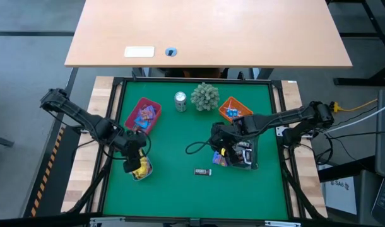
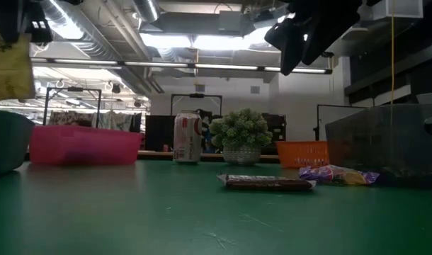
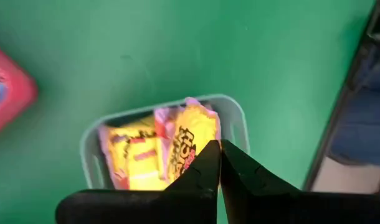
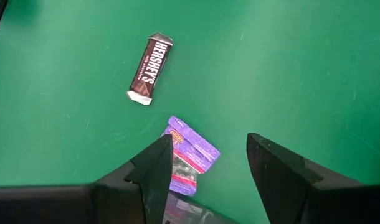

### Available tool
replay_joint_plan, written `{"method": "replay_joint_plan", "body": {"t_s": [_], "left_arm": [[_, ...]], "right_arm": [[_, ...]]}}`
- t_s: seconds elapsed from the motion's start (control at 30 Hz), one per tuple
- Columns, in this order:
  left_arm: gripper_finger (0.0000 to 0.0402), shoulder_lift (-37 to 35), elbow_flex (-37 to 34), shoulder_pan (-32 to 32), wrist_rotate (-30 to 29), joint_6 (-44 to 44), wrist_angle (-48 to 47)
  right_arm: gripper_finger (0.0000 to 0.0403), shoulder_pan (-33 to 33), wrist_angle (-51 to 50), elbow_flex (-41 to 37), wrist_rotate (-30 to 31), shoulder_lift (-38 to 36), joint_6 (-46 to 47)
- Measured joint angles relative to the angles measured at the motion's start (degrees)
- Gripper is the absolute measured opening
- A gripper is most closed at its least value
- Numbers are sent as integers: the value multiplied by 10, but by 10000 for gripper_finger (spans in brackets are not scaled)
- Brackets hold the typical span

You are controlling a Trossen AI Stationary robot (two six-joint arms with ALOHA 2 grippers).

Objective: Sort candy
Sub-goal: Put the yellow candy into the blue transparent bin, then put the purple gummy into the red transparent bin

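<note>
1. Your right gripper (image 4: 205, 168) hangs above the green table (image 1: 180, 145), jaws spread wide and empty, with a purple candy packet (image 4: 189, 154) lying flat on the mat between and just below the fingertips.
2. A dark brown mini bar (image 4: 150, 68) lies on the mat near that packet but clear of it, further out from the fingers; in the overhead view it sits alone in the open, just beside the dark tray (image 1: 248, 157) that the right arm works over.
3. Expect both pieces to be very light, with slick crinkly wrappers: the packet soft and likely to fold, the bar stiffer. Judge the best hold to be across the short width at mid-length, pressing close to the mat.
4. Your left gripper (image 3: 218, 152) is pinched closed on a yellow candy packet (image 3: 189, 144), held over the small clear tub (image 3: 238, 118) near the table's left edge, where another yellow packet already lies.
5. The pink tray (image 1: 142, 116) and orange tray (image 1: 233, 108) at the far side each hold sorted sweets; the silver can (image 1: 180, 101) and green plant ball (image 1: 205, 96) stand between them.
</note>
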Motion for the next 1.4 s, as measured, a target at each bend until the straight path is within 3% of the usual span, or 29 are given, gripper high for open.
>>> {"method": "replay_joint_plan", "body": {"t_s": [0.43, 0.63, 0.9, 1.17, 1.4], "left_arm": [[1, 0, 0, -2, -13, -30, -35], [38, 0, 0, -2, -19, -72, -53], [94, 0, 0, -2, -102, -75, -58], [94, 0, 0, -2, -192, -74, -33], [93, 0, 0, -2, -214, -71, -14]], "right_arm": [[205, 0, 0, 0, 0, 0, 0], [205, 0, -1, 0, 0, 0, 0], [205, 0, -1, 0, 0, 0, 0], [205, 0, 3, -11, -2, 0, 16], [205, 0, 53, -79, 2, 0, 16]]}}
